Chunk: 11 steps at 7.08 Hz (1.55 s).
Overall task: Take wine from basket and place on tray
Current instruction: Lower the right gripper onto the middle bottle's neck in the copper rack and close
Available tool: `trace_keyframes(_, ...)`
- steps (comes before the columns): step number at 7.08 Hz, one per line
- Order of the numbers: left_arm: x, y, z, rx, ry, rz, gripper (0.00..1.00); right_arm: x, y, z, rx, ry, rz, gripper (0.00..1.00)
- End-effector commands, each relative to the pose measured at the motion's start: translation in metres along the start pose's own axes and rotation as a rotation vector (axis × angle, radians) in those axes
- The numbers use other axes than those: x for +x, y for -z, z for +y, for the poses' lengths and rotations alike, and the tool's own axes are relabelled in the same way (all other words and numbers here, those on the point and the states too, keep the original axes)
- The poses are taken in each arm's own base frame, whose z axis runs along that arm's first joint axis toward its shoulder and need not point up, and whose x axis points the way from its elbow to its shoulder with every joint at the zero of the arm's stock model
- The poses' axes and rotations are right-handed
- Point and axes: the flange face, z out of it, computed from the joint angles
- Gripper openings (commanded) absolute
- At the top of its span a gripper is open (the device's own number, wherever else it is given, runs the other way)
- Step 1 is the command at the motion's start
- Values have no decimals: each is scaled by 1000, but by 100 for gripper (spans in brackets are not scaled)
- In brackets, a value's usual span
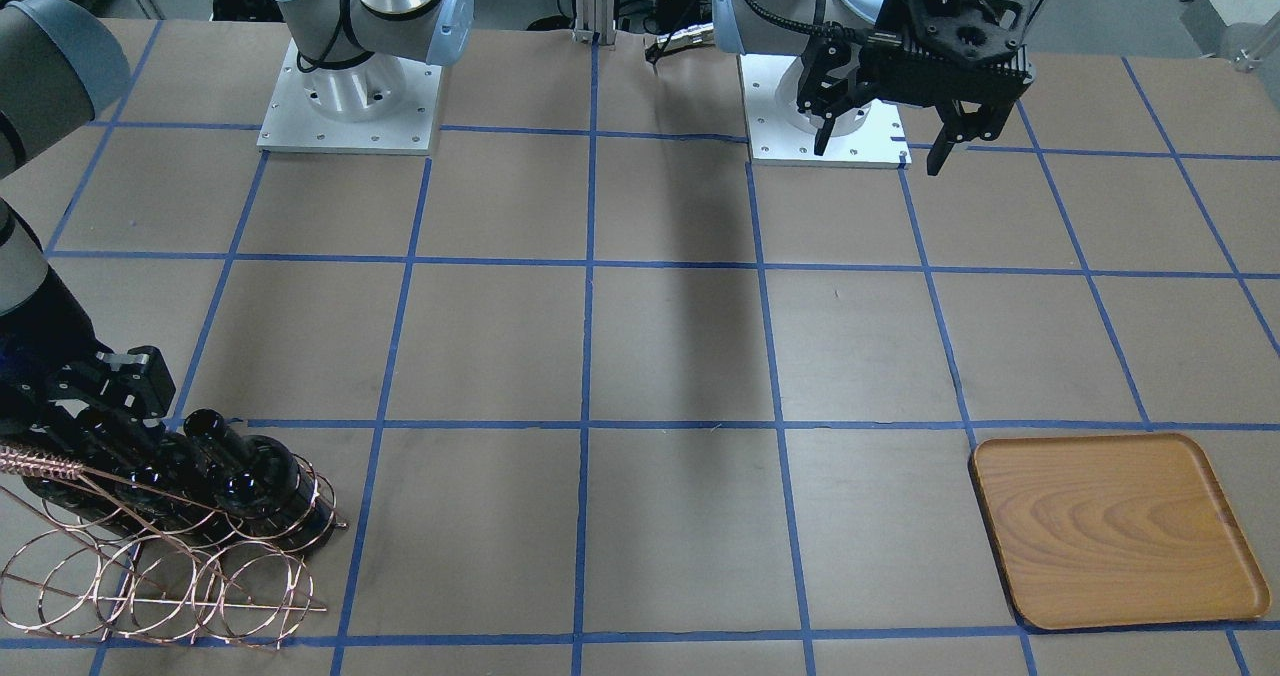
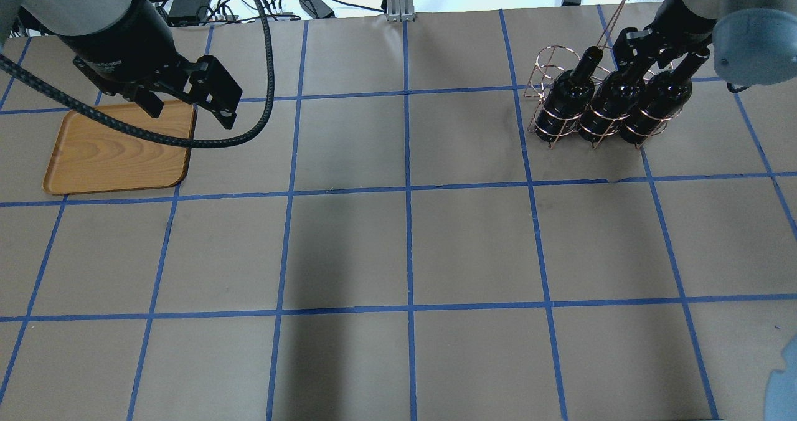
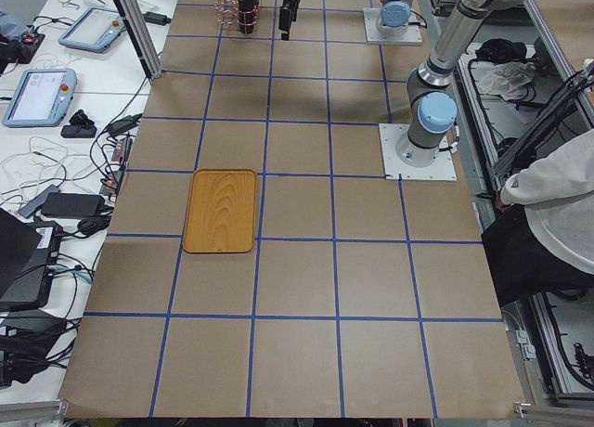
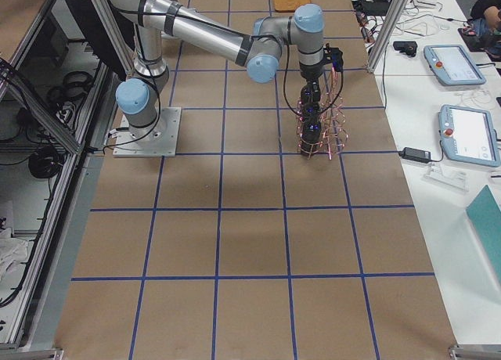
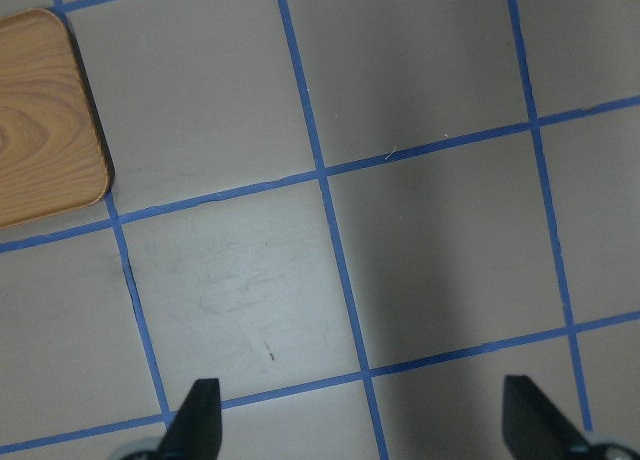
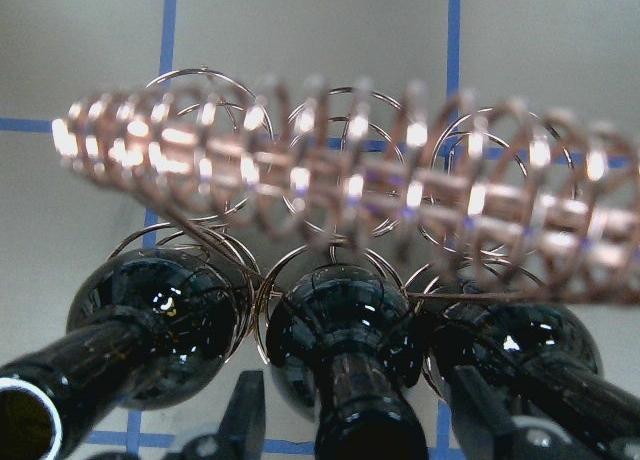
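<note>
Three black wine bottles stand in the copper wire basket (image 2: 543,66) at the table's far right. My right gripper (image 2: 636,50) is open, its fingers on either side of the middle bottle's (image 2: 607,106) neck. In the right wrist view the fingers (image 6: 245,410) flank that neck (image 6: 365,420) with small gaps, and the coiled handle (image 6: 350,180) crosses above. The wooden tray (image 2: 118,150) lies bare at the far left. My left gripper (image 2: 190,113) is open and empty, high above bare table to the right of the tray. The tray's corner (image 5: 40,120) also shows in the left wrist view.
The table is brown paper with a blue tape grid. Both arm bases (image 1: 350,106) stand at the robot's side. Cables and tablets lie beyond the far edge (image 2: 311,4). A seated person (image 3: 566,204) is at the robot's end.
</note>
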Motion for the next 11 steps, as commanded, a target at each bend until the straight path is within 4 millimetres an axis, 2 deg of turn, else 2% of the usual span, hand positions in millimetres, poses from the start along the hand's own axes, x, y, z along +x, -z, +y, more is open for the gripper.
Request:
trace_keyframes(1,0,0,0,0,0,0,100,0,-1,0,-1,-2,0,54)
trace_keyframes(3,0,0,0,0,0,0,100,0,0,0,-1,-2,0,38)
trace_keyframes(6,0,0,0,0,0,0,100,1,5,-4,11,-1,3,38)
trace_keyframes(7,0,0,0,0,0,0,100,1,6,-4,12,-1,1,34)
trace_keyframes(8,0,0,0,0,0,1,100,1,7,-4,10,0,1,8)
trace_keyframes(9,0,-1,0,-2,0,0,100,1,10,-5,-5,1,-3,0)
trace_keyframes(11,0,0,0,0,0,0,100,2,20,-9,-35,3,-13,0)
